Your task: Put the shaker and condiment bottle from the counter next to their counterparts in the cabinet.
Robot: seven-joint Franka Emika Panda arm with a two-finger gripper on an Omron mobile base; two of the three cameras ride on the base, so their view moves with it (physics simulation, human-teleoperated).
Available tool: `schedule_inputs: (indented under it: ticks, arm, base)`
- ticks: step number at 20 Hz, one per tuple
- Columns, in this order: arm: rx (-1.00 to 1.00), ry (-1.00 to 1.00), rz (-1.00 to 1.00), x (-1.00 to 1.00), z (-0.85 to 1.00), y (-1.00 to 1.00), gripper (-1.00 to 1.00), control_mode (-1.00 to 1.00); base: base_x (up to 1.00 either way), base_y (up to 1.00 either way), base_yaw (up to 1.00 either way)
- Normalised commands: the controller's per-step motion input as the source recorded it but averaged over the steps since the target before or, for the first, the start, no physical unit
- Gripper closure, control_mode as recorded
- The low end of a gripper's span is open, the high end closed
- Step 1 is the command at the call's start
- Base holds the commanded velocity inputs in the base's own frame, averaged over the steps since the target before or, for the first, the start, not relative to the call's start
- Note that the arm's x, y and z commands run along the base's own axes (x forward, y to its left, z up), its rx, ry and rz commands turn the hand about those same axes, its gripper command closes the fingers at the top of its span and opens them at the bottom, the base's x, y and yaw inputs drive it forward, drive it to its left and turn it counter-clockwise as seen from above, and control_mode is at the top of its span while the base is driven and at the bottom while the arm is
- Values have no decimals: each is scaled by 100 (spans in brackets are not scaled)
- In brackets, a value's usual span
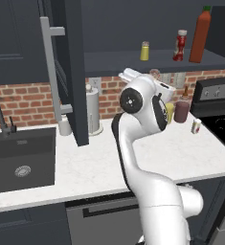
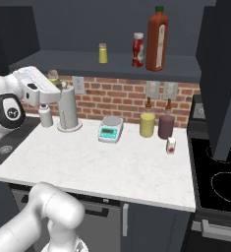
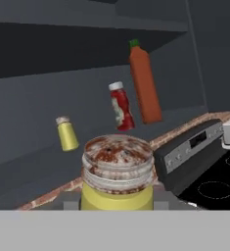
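My gripper [image 2: 54, 81] is shut on the shaker [image 3: 117, 171], a small yellow one whose speckled silver cap [image 2: 53, 75] shows beside my hand, raised above the counter [image 1: 85, 167] below the shelf. On the dark shelf of the cabinet [image 1: 118, 61] stand the matching yellow shaker [image 1: 144, 50], the small red condiment bottle [image 1: 180, 45] and, right beside it, the tall red-orange bottle [image 1: 200, 36] with a green cap. The hand view looks up at these: yellow shaker [image 3: 66, 133], red bottle [image 3: 121, 107], tall bottle [image 3: 145, 84].
The cabinet door [image 1: 68, 72] hangs open to the left of my arm. On the counter are a paper towel roll [image 2: 68, 110], a scale [image 2: 110, 129], a yellow jar [image 2: 147, 123], a dark jar [image 2: 166, 125] and a small carton [image 2: 171, 145]. Sink [image 1: 20, 158] at left, stove [image 2: 220, 167] at right.
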Motion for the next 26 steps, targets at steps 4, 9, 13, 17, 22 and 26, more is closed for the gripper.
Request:
schedule_inputs:
  ticks: [4,9,13,17,22,26]
  arm:
    - [0,0,-5,-56,48,-32,100,-100]
    - [0,0,0,-6,13,-28,100,-100]
    - [-7,-1,1,0,-2,-4,100,-100]
    - [-5,-1,1,1,3,0,100,-100]
    - [-1,2,0,9,17,0,100,-100]
    - [0,19,0,32,36,-4,100,-100]
  base:
    - [0,0,0]
    - [0,0,0]
    - [0,0,0]
    - [0,0,0]
    - [0,0,0]
    - [0,0,0]
